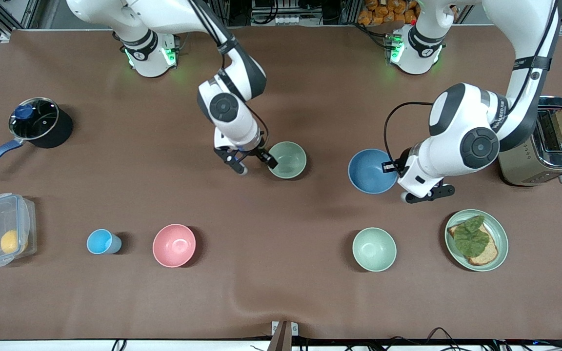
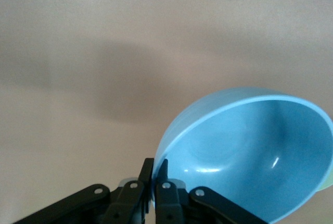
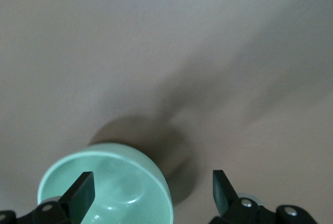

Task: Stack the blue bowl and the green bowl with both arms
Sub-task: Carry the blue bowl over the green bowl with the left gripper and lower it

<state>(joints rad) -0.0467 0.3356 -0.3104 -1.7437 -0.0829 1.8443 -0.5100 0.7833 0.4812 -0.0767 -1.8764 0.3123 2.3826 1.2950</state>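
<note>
Nearest the lens, a round, pale mint-green matte bowl (image 1: 374,249) sits untouched beside a flat green plate carrying toast and a leaf (image 1: 476,240), neither of them my business today.

At my left gripper (image 2: 155,182), the fingers are pinched tight on the rim of the round, matte, medium-blue bowl (image 1: 371,170), one finger inside the wall and one outside; the left wrist view shows the bowl tilted in my hold. It hangs over the table toward the left arm's end, near a chrome toaster with a slice of brown bread in it (image 1: 547,141).

My right gripper (image 1: 251,161) stands with its fingers spread wide at the rim of the round, matte, sage-green bowl (image 1: 287,159), which rests upright on the brown tablecloth (image 1: 281,292) near the table's middle. One finger hangs over the bowl's inside, the other is well clear outside, and neither grips it.

To do this step well, I judge that the right gripper should lift straight up and off so it does not drag the green bowl, then the left should carry the blue bowl over, level it, centre it above the green one and lower it before letting go. A tilted release risks it sliding off the rim.
</note>
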